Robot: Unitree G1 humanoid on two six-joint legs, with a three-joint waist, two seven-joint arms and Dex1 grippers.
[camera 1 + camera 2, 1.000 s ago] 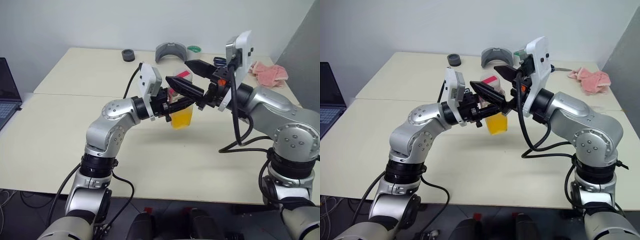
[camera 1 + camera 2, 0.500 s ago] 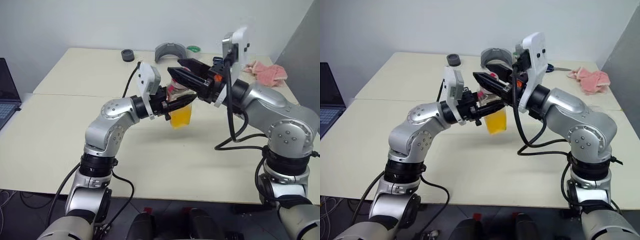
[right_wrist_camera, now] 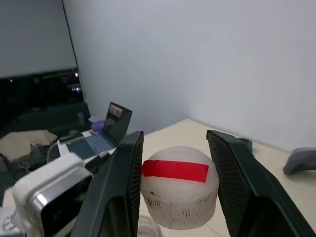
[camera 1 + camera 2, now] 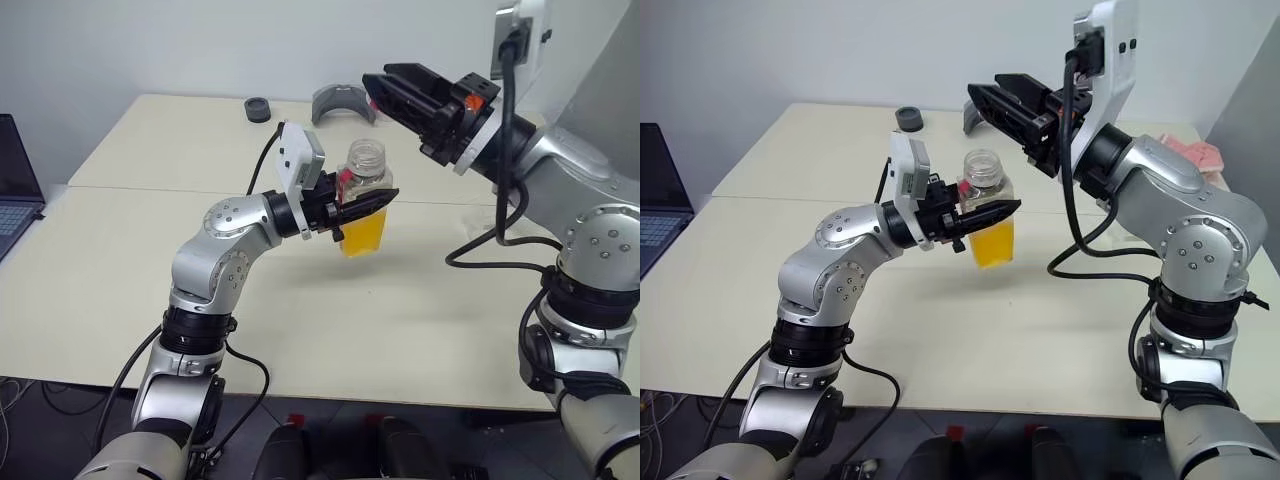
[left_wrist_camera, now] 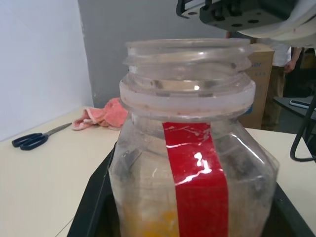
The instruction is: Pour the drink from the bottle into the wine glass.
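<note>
The clear squarish bottle with a red label stripe is held upright above the table, and my left gripper is shut on its body. Its neck is uncapped and open. The orange-yellow drink fills the lower part of the bottle. My right gripper hovers above and to the right of the bottle mouth, apart from it. It is shut on the white cap with a red stripe, gripped between its two fingers. The wine glass is mostly hidden behind my right arm.
A grey curved holder and a small black round thing sit at the table's far edge. A pink cloth and scissors lie at the far right. A laptop stands on the left.
My right gripper closed on the cap, took it off the bottle and rose up and to the right with it. The left gripper and bottle stayed still.
</note>
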